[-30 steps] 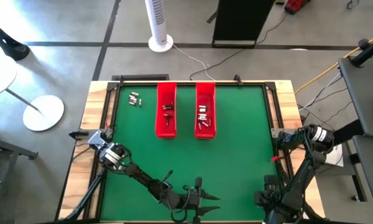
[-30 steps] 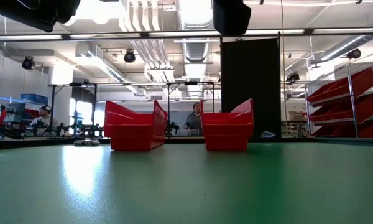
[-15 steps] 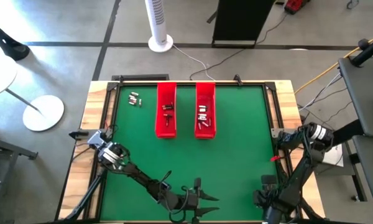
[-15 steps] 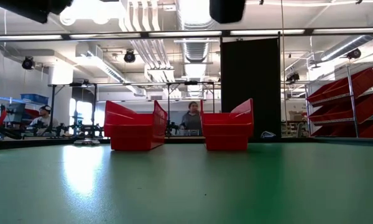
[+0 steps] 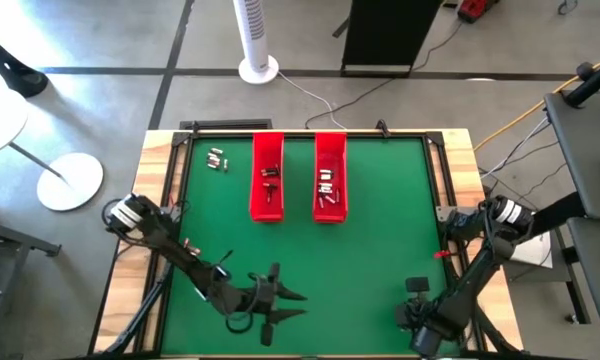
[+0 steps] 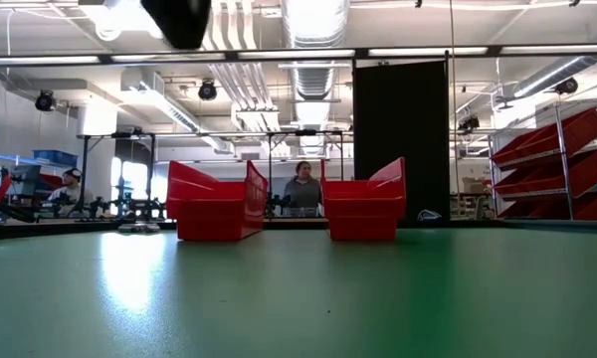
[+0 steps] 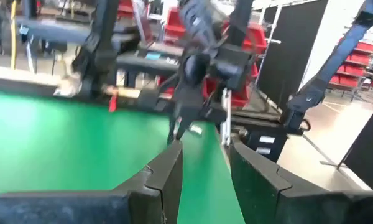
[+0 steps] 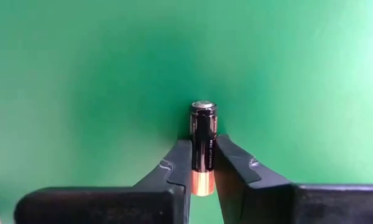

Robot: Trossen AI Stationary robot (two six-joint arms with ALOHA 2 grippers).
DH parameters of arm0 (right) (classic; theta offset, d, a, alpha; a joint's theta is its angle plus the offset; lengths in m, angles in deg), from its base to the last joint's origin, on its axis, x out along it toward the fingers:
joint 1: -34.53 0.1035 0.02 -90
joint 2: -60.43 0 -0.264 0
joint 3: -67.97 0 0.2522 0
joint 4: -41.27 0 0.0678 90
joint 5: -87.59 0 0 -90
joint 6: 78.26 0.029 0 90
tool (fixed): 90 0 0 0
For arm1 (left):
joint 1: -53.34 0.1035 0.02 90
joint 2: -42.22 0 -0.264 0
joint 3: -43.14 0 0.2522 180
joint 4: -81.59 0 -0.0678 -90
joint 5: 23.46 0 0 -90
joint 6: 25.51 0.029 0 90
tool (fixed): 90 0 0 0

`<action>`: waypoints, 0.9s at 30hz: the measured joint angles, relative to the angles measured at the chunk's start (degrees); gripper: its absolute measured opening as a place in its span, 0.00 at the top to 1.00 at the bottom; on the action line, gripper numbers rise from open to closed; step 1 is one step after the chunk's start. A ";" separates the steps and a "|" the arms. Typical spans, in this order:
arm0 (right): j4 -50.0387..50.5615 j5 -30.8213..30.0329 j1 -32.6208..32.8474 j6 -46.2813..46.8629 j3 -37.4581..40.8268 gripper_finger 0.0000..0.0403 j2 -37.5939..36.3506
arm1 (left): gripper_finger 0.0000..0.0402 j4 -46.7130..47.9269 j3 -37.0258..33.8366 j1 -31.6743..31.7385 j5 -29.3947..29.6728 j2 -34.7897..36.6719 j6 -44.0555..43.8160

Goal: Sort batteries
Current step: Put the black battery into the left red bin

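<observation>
Inside red trays (image 5: 267, 190), sorted batteries (image 5: 326, 187)

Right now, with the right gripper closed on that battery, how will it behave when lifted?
The battery is a smooth round cylinder, so it may slip or twist between the right gripper's narrow fingers. It looks rigid and small, probably light. Dropped on the flat green table, it would likely roll.

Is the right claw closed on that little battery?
Yes: the right gripper is shut, fingers pressed against both sides of the battery over the green mat.

right gripper (image 8: 202, 163) clamped, left gripper (image 7: 202, 163) parted
</observation>
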 joint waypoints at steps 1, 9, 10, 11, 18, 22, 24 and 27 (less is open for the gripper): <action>-0.21 -0.61 -0.80 -0.62 -0.07 0.90 0.04 | 0.72 -0.54 -1.68 -0.04 0.19 0.38 -1.32; -8.48 -7.50 -10.16 -11.33 -0.21 0.87 0.19 | 0.72 -1.72 -5.16 -0.30 -0.48 -3.04 -6.46; -10.15 -8.32 -11.54 -12.96 -0.21 0.87 0.21 | 0.72 -1.52 -4.82 -0.30 -0.59 -3.89 -6.42; -11.79 -8.66 -12.97 -14.59 -0.21 0.87 0.21 | 0.72 -1.51 -4.34 -0.30 -0.59 -4.64 -6.38; -21.84 -9.65 -22.56 -23.11 0.08 0.86 1.76 | 0.72 0.23 -4.50 -0.28 -0.09 -6.60 -6.95; -29.53 -10.54 -26.79 -26.27 0.00 0.87 4.93 | 0.70 7.46 -4.92 0.05 -2.58 -4.81 -12.72; -34.13 -11.80 -28.31 -27.37 -0.09 0.87 6.68 | 0.69 13.70 -4.92 0.28 -5.28 -2.90 -15.57; -40.24 -14.19 -30.21 -28.74 -0.08 0.84 8.76 | 0.69 22.59 -4.94 0.39 -6.12 -0.20 -17.69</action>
